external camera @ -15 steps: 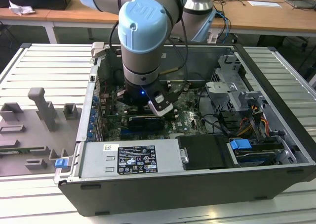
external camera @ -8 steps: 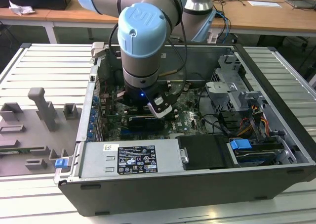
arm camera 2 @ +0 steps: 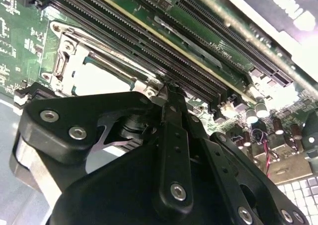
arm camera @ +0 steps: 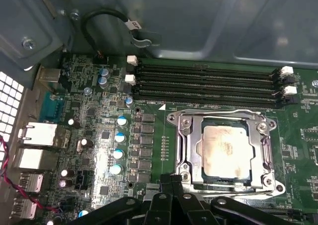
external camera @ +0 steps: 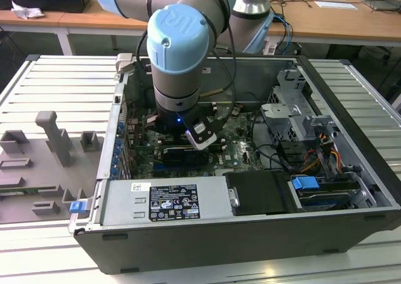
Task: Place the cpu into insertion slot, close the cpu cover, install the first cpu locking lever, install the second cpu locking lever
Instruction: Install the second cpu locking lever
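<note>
The cpu (arm camera: 226, 150), a dull silver-beige square, lies in the insertion slot (arm camera: 180, 119) on the green board. The silver cpu cover (arm camera: 186, 145) lies flat over it, framing the chip through its window. A thin metal lever (arm camera: 223, 186) runs along the socket edge nearest my gripper (arm camera: 171, 179). The black fingers are pressed together, with their tips just off the socket's corner and nothing seen between them. In the second wrist view the gripper (arm camera 2: 166, 90) points at the same corner, beside the cpu (arm camera 2: 99, 78) and the cover (arm camera 2: 74, 48). In the exterior view the arm's wrist (external camera: 178, 52) reaches down into the open computer case.
Long black memory slots (arm camera: 208, 81) run beside the socket, with capacitors (arm camera: 119, 135) and rear ports (arm camera: 35, 135) nearby. A black cable (arm camera: 99, 21) loops against the grey case wall. The power supply (external camera: 166, 202), drive cage (external camera: 294, 108) and grey fixtures (external camera: 50, 146) surround the arm.
</note>
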